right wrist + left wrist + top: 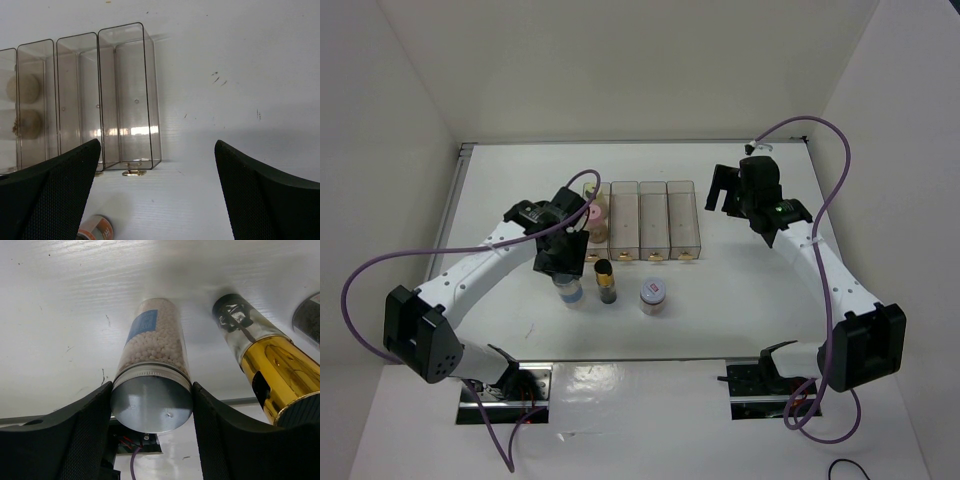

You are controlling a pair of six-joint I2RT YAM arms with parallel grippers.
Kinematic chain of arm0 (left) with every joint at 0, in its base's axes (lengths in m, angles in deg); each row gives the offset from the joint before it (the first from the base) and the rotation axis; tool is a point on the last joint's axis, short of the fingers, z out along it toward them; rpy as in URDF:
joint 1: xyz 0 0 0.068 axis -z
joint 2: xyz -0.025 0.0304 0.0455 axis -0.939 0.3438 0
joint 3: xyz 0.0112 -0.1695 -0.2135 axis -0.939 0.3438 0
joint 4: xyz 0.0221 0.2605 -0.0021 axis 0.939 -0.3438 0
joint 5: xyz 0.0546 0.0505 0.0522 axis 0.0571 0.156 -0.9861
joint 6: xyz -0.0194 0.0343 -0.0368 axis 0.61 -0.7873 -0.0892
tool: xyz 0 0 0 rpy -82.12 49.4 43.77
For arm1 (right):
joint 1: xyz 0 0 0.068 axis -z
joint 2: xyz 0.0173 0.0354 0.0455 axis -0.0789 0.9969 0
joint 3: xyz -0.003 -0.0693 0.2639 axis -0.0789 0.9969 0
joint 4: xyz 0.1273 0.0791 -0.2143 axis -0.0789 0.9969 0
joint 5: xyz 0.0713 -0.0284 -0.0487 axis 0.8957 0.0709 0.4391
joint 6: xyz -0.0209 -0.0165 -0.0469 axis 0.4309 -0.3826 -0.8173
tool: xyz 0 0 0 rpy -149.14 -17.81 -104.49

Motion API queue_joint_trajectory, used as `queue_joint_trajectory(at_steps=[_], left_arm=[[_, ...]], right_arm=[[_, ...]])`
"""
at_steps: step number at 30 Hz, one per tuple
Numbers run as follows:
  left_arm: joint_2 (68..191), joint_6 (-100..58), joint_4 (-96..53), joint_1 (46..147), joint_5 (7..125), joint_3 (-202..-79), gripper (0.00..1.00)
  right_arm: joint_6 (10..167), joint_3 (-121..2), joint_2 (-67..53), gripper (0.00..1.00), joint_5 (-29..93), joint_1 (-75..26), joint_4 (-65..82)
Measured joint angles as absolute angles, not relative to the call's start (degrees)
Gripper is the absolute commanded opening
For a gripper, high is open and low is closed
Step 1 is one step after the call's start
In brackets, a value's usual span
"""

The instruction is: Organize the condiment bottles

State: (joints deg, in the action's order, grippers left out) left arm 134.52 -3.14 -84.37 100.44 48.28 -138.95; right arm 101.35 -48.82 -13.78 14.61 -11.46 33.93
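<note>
My left gripper (151, 407) is shut on the lid of a condiment bottle (152, 347) filled with white beads, with a blue label; both pads touch the silver lid. From above this bottle (570, 291) stands on the table under the left gripper (563, 262). To its right stand a clear bottle with dark contents and a gold cap and a silver-grey-lidded jar (653, 296). A pink-lidded jar (592, 212) sits in the leftmost clear bin (601, 240). My right gripper (157, 150) (725, 190) hangs open and empty right of the bins.
Several clear rectangular bins (685, 200) stand side by side at mid-table, with gold tabs at their near ends. In the right wrist view the two nearest bins (127, 95) hold nothing, and two round jars (22, 89) show through the far one. An orange-labelled jar (95, 229) lies at the bottom edge.
</note>
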Motion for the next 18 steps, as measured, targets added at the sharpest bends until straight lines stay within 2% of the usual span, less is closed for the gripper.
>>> queue_joint_trajectory(at_steps=[9, 18], left_arm=[[134.52, -3.10, -86.77, 100.44, 47.06, -140.94, 0.55], [134.71, -3.56, -92.46, 100.44, 45.72, -155.32, 0.54]], right_arm=[[101.35, -48.82, -13.78, 0.99, 14.65, -11.46, 33.93], [101.35, -48.82, -13.78, 0.99, 14.65, -11.46, 33.91]])
